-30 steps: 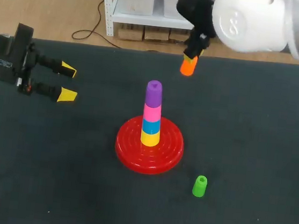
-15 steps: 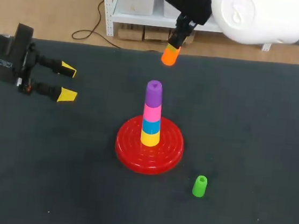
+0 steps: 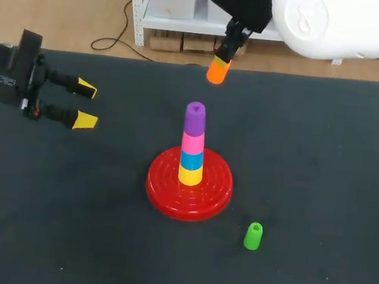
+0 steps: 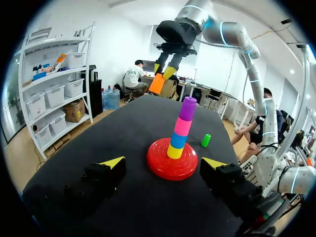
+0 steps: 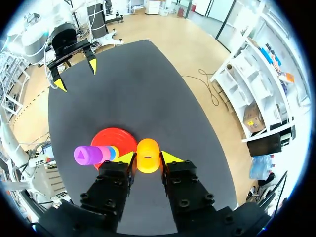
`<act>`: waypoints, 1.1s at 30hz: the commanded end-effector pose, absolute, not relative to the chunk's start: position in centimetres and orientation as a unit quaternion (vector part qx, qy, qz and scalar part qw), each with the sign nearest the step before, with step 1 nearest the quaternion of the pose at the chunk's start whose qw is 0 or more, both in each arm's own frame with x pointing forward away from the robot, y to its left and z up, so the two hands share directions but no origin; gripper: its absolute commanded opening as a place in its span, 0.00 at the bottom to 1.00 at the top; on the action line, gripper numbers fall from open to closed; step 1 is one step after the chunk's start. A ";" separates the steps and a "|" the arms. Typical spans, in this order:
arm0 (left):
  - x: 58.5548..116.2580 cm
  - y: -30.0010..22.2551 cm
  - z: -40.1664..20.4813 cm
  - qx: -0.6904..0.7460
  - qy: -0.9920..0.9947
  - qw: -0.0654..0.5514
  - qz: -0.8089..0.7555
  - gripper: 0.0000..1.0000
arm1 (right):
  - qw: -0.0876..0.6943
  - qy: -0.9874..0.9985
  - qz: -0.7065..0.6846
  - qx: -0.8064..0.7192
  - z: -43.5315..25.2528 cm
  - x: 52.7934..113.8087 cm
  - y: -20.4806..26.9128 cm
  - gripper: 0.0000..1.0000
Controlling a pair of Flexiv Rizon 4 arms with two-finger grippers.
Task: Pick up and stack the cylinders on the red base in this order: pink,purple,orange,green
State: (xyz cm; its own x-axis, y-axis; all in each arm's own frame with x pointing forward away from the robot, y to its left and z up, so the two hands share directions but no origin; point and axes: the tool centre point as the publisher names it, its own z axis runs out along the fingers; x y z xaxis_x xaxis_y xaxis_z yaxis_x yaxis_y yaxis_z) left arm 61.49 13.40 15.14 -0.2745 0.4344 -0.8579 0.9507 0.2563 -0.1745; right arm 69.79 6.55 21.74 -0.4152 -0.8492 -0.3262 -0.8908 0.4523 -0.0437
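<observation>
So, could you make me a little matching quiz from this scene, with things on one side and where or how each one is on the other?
1. orange cylinder
2. purple cylinder
3. green cylinder
4. left gripper

A. top of the stack on the red base
B. standing alone on the table
C. open, holding nothing
D. held up in the right gripper

Pairs: 1-D, 2-A, 3-B, 4-C.
</observation>
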 end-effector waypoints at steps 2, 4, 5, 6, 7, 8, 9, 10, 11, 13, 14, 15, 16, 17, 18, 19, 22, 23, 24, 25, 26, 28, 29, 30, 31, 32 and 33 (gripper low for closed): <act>61.4 13.5 15.0 0.488 0.709 0.355 -0.366 1.00 | 0.155 0.838 0.068 -0.518 21.7 69.7 6.4 0.00; 61.4 13.5 15.0 0.488 0.709 0.355 -0.366 1.00 | 0.155 0.838 0.068 -0.518 21.7 69.7 6.4 0.00; 61.4 13.5 15.0 0.488 0.709 0.355 -0.366 1.00 | 0.155 0.838 0.068 -0.518 21.7 69.7 6.4 0.00; 61.4 13.5 15.0 0.488 0.709 0.355 -0.366 1.00 | 0.155 0.836 0.066 -0.522 21.9 69.6 6.6 0.00; 61.4 13.5 15.0 0.488 0.709 0.355 -0.366 1.00 | 0.152 0.833 0.061 -0.529 22.1 69.6 6.7 0.00; 61.4 13.5 15.0 0.488 0.709 0.355 -0.366 1.00 | 0.149 0.830 0.056 -0.534 22.3 69.6 6.9 0.00; 61.4 13.5 15.0 0.488 0.709 0.355 -0.366 1.00 | 0.152 0.828 0.054 -0.538 22.6 69.5 7.0 0.00; 61.4 13.5 15.0 0.488 0.709 0.355 -0.366 1.00 | 0.149 0.825 0.047 -0.543 22.8 69.4 7.1 0.00; 61.4 13.5 15.0 0.488 0.709 0.355 -0.366 1.00 | 0.146 0.824 0.045 -0.545 23.0 69.4 7.2 0.00; 61.4 13.5 15.0 0.488 0.709 0.355 -0.366 1.00 | 0.141 0.822 0.033 -0.551 23.5 69.2 7.4 0.00; 61.4 13.5 15.0 0.488 0.709 0.355 -0.366 1.00 | 0.138 0.823 0.031 -0.550 23.7 69.0 7.5 0.00; 61.4 13.5 15.0 0.488 0.709 0.355 -0.366 1.00 | 0.135 0.821 0.025 -0.554 24.0 68.8 7.6 0.00; 61.4 13.5 15.0 0.488 0.709 0.355 -0.366 1.00 | 0.132 0.820 0.018 -0.557 24.2 68.6 7.8 0.00; 61.4 13.5 15.0 0.488 0.709 0.355 -0.366 1.00 | 0.127 0.820 0.016 -0.558 24.5 68.3 7.9 0.00; 61.4 13.5 15.0 0.488 0.709 0.355 -0.366 1.00 | 0.125 0.818 0.016 -0.560 24.8 68.0 8.1 0.00; 61.4 13.5 15.0 0.488 0.709 0.355 -0.366 1.00 | 0.126 0.816 0.011 -0.564 25.2 67.7 8.2 0.00; 61.4 13.5 15.0 0.488 0.709 0.355 -0.366 1.00 | 0.121 0.812 0.008 -0.571 25.9 66.6 8.8 0.00; 61.4 13.5 15.0 0.488 0.709 0.355 -0.366 1.00 | 0.121 0.812 0.008 -0.572 26.1 66.3 8.9 0.00; 61.4 13.5 15.0 0.488 0.709 0.355 -0.366 1.00 | 0.118 0.811 0.007 -0.574 26.2 66.0 9.1 0.00; 61.4 13.5 15.0 0.488 0.709 0.355 -0.366 1.00 | 0.117 0.810 0.007 -0.575 26.2 65.6 9.3 0.00; 61.4 13.5 15.0 0.488 0.709 0.355 -0.366 1.00 | 0.115 0.810 0.008 -0.576 26.2 65.3 9.3 0.00; 61.4 13.5 15.0 0.488 0.709 0.355 -0.366 1.00 | 0.112 0.810 0.011 -0.575 26.0 64.7 9.4 0.00; 61.4 13.5 15.0 0.488 0.709 0.355 -0.366 1.00 | 0.108 0.811 0.013 -0.575 25.9 64.4 9.4 0.00; 61.4 13.5 15.0 0.488 0.709 0.355 -0.366 1.00 | 0.103 0.811 0.015 -0.575 25.7 64.2 9.4 0.00; 61.4 13.5 15.0 0.488 0.709 0.355 -0.366 1.00 | 0.101 0.812 0.015 -0.575 25.6 63.8 9.4 0.00; 61.4 13.5 15.0 0.488 0.709 0.355 -0.366 1.00 | 0.100 0.812 0.017 -0.575 25.6 63.5 9.4 0.00; 61.4 13.5 15.0 0.488 0.709 0.355 -0.366 1.00 | 0.098 0.810 0.015 -0.578 25.6 63.3 9.4 0.00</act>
State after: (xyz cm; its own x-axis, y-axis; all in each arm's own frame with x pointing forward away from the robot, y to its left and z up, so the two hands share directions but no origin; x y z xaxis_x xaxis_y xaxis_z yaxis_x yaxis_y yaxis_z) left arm 61.49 13.40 15.14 -0.2745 0.4344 -0.8579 0.9507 0.2563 -0.1745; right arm 63.92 9.59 25.57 -0.3161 -0.9329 -0.1724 -0.9395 0.3331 -0.0802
